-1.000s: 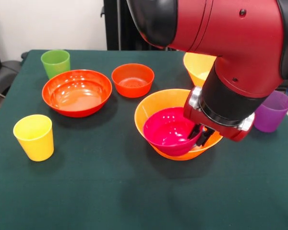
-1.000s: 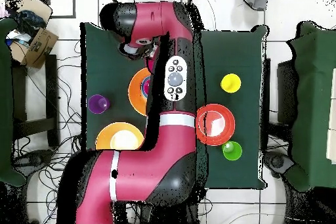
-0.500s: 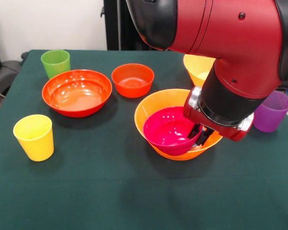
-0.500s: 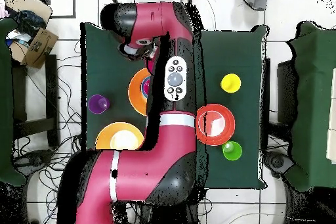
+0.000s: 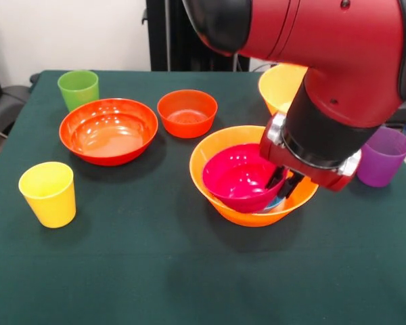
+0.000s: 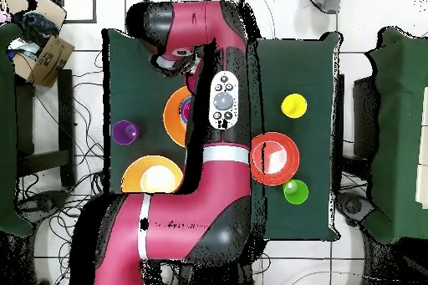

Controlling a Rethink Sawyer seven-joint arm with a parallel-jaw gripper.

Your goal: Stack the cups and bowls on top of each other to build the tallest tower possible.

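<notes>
Magenta bowl [image 5: 238, 177] sits tilted inside the large orange bowl [image 5: 223, 152] near the middle of the green surface [image 5: 155, 264], its right side raised so that a sliver of blue, probably the blue bowl [image 5: 276, 202], shows under it. The tool [image 5: 285, 185] is clenched on the magenta bowl's right rim, one finger inside and one outside as far as the front view shows. To do this step well, I judge the bowl should be kept level and centred over the stack before letting go, since a tilted bowl will seat crooked and weaken the tower. Outward, the small red-orange bowl [image 5: 187, 112] and the wide red-orange bowl [image 5: 108, 130] lie to the picture's left, close together, with the green cup [image 5: 78, 88] behind and the yellow cup [image 5: 48, 193] in front. A second orange bowl [image 5: 279, 87] and the purple cup [image 5: 384, 157] stand close to the arm's side, so room is tightest there; the front of the surface is open.
</notes>
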